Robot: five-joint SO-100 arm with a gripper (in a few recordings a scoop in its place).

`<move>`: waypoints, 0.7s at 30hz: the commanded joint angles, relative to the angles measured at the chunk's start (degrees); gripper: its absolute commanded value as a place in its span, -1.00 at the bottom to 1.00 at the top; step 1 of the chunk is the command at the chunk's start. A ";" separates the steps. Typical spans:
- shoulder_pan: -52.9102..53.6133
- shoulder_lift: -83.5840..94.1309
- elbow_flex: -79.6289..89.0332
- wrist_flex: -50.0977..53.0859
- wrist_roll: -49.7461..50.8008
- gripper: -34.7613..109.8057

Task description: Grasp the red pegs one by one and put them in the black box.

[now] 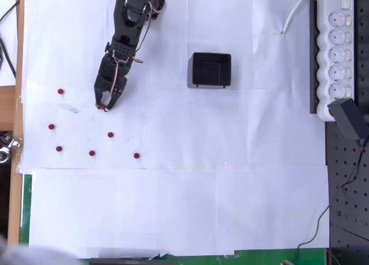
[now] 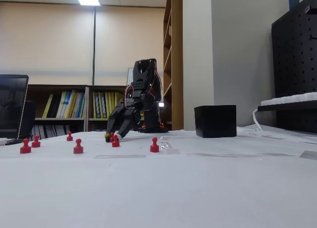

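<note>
Pincer (image 1: 104,106) — lying low on the desk (image 1: 230,178), closing around one red peg (image 1: 103,106); black box (image 1: 211,69) sitting well apart.

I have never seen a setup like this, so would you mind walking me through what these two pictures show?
Both pictures show one small black robot arm on a table covered in white paper. One camera looks straight down from above; the other stands low on the table, looking across at the arm. The arm's two-fingered hand is lowered to the paper around a red peg, but whether it grips the peg I cannot tell. Six more red pegs stand loose on the paper nearby. The black box sits apart from them; nothing shows inside it in the overhead view. At the right edge of that view lies a white power strip.
</note>
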 commanded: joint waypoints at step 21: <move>-65.74 10.11 61.70 90.09 -39.11 -0.38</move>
